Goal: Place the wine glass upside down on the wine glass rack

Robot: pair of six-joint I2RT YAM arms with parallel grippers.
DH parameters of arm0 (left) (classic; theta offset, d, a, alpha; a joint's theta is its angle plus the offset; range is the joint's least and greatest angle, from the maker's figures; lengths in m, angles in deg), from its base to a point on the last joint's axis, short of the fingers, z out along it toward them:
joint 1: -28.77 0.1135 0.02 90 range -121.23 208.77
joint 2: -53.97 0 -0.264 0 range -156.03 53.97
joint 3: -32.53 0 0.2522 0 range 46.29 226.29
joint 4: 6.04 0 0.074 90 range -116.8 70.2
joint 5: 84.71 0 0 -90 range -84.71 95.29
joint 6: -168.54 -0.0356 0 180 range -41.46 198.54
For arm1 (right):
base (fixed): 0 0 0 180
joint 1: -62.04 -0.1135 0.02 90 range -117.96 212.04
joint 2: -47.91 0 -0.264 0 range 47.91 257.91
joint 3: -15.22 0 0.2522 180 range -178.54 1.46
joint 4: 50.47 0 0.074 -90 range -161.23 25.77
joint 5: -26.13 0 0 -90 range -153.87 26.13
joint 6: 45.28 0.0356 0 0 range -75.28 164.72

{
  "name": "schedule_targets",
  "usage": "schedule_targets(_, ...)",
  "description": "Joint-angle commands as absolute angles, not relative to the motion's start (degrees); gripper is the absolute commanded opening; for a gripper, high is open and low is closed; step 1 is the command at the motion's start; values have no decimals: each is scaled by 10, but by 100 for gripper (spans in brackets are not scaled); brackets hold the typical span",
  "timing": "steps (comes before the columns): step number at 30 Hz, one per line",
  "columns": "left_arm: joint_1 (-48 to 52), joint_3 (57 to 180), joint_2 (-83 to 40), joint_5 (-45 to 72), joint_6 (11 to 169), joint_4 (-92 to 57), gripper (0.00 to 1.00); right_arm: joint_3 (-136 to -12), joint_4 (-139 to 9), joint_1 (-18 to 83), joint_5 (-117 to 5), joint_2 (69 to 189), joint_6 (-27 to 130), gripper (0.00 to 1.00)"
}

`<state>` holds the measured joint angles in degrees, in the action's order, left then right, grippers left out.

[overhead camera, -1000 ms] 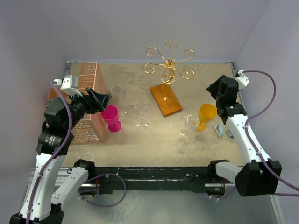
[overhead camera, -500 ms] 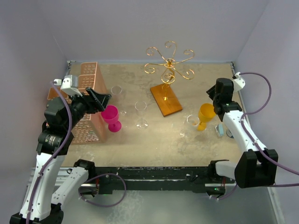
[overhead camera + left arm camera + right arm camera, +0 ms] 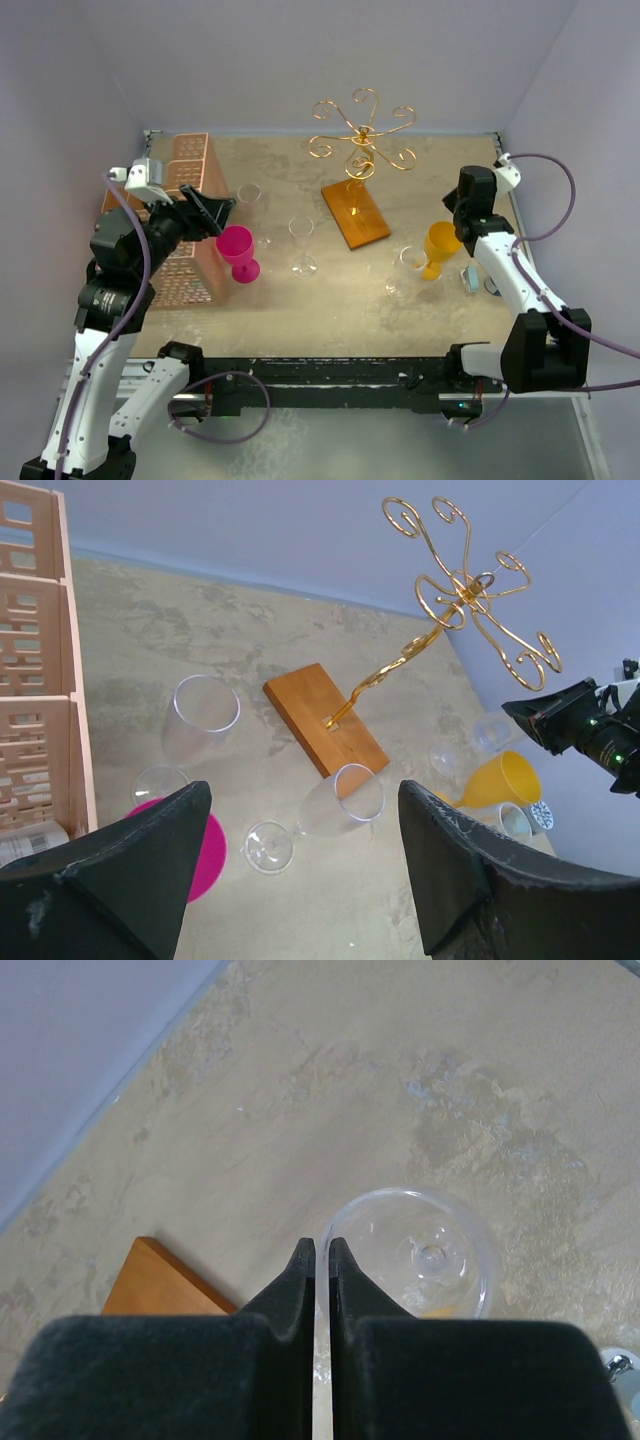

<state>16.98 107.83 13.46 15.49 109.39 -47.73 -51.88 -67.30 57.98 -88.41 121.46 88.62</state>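
A: The left tool [image 3: 302, 792] is spread wide and carries nothing. It hangs over the desk [image 3: 300, 310] just beside the crate [image 3: 190, 180].

B: And the right tool [image 3: 322, 1245]?

A: Pinched tight, fingertips together, the rim of a clear glass between them. In its own view the small clear glass [image 3: 420, 1255] stands upright below the tips.

B: So a glass is in hand. Is it the one for the rack [image 3: 362, 132]?

A: Every glass stands upright on the desk. I can't say for sure which is meant. The tall clear glass [image 3: 301, 243] stands just left of the rack's wooden base and shows in the gap between the left tool's fingers. The pink glass [image 3: 238, 250] is right under that tool, and the yellow glass [image 3: 440, 243] is over on the right. The rack stands at the far middle, its curled arms bare.

B: Then it's the pick-up step?

A: I'd judge so, and barely begun. Next, the closed right tool should lift the clear glass it grips clear of its neighbours, turn it over, and slide its foot into a curl.
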Motion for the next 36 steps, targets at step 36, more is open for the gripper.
schedule_targets(36, -20, 1129, -20, 181, 1381, -142, 62, -612, -635, 583, -828, 853, 931, 0)
